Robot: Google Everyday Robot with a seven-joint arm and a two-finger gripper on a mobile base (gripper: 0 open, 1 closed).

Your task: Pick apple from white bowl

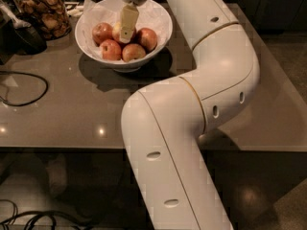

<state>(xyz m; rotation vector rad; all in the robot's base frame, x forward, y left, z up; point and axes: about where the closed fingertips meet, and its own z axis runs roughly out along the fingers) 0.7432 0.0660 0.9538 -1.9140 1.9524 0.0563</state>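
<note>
The white bowl [160, 18], lined with crinkled white paper, stands at the back of the grey table and holds several apples. My gripper [127, 24] hangs down from the top edge into the middle of the bowl. Its cream tip is right against the apple [116, 30], whose pale yellow skin shows just left of it; most of that apple is hidden behind the gripper. Redder apples lie around it: left [102, 31], front left [111, 50], front [133, 52] and right [147, 38].
A glass jar of brown snacks [43, 13] stands left of the bowl, with a dark object [21, 35] beside it. A black cable [24, 87] loops on the table's left part. My white arm [211, 80] crosses the table's right half and front edge.
</note>
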